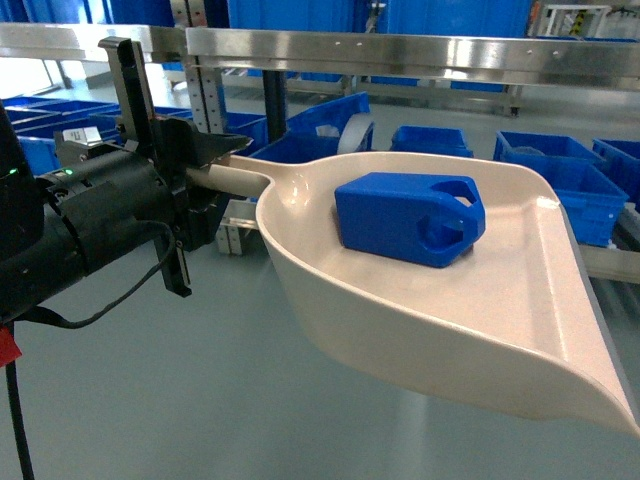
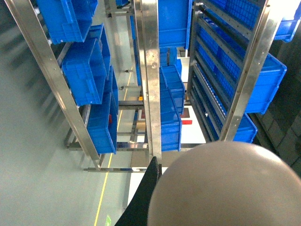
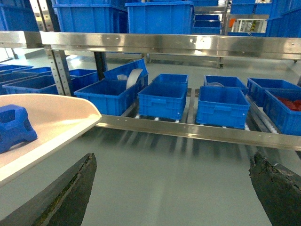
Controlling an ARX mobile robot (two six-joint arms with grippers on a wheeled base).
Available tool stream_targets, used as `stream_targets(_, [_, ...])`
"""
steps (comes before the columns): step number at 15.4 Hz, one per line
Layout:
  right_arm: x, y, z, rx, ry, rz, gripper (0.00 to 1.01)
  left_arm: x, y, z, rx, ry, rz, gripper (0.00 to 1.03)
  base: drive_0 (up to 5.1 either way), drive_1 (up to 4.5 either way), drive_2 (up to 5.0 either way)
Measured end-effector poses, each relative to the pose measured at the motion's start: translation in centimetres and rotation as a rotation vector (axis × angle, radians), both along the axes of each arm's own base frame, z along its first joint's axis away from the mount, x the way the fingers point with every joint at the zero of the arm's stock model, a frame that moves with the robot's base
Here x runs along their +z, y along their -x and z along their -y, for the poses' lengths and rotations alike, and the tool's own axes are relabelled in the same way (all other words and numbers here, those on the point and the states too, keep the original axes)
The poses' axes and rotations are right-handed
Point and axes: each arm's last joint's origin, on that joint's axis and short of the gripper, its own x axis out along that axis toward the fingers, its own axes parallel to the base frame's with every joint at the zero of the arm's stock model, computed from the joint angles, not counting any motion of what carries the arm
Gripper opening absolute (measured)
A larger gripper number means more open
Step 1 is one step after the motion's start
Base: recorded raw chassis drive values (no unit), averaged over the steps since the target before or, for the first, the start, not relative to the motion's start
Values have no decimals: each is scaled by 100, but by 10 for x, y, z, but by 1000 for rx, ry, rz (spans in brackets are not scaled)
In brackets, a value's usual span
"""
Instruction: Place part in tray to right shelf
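Tray (image 1: 480, 310): cream scoop, held in the air by its handle, which is pinched by the left tool (image 1: 205, 175). Part (image 1: 410, 218): blue block, lying inside the tray near its back wall, also seen in the right wrist view. Right tool (image 3: 171, 188): spread wide, nothing held between its fingers (image 3: 70, 193). Shelf (image 3: 197, 132): steel rail ahead, blue crates (image 3: 162, 99) ranged behind it.

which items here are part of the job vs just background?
Job:
- small bright-blue plastic block, lying in the scoop
- cream plastic dustpan-shaped scoop, handle held by left end effector
- stainless-steel shelf rail

Background:
- large blue plastic crates on the rack
- white tape roll in a crate
- right end effector, open, empty
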Motion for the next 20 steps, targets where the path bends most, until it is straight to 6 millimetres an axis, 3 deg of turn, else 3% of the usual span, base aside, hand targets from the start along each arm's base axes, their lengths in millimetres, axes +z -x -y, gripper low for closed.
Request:
stream_targets(11, [0, 0, 0, 0, 0, 0, 98, 0, 0, 1, -1, 0, 0, 13, -161, -161, -161])
stream_targets(20, [0, 0, 0, 0, 0, 0, 98, 0, 0, 0, 1, 0, 0, 13, 0, 0, 0])
